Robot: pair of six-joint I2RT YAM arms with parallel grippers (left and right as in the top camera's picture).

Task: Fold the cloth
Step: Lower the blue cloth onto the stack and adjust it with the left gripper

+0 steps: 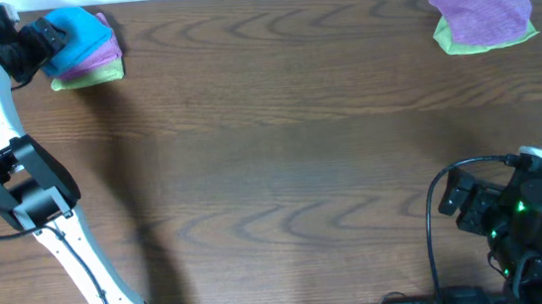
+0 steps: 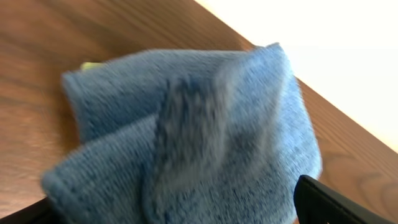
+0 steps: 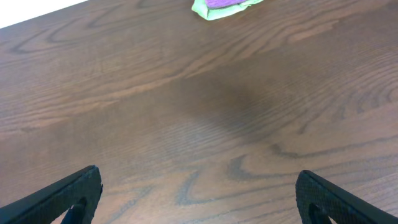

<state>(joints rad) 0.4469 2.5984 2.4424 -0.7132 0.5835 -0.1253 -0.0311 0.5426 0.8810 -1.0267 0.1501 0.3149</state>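
Observation:
The sky-blue cloth (image 1: 87, 30) lies bunched on top of a purple cloth (image 1: 104, 56) and a lime-green cloth (image 1: 84, 78) at the table's far left corner. My left gripper (image 1: 48, 36) is at its left edge. In the left wrist view the blue cloth (image 2: 186, 124) fills the frame, rumpled and blurred, between the wide-apart fingers of the left gripper (image 2: 171, 211), which is open. No white tag shows. My right gripper (image 1: 452, 194) is open and empty over bare wood at the near right, as the right wrist view (image 3: 196, 199) also shows.
A second pile, a purple cloth (image 1: 483, 7) on a lime-green cloth (image 1: 460, 42), lies at the far right corner and shows in the right wrist view (image 3: 224, 5). A sliver of lime-green (image 2: 90, 65) peeks from behind the blue cloth. The table's back edge (image 2: 323, 93) is close behind it.

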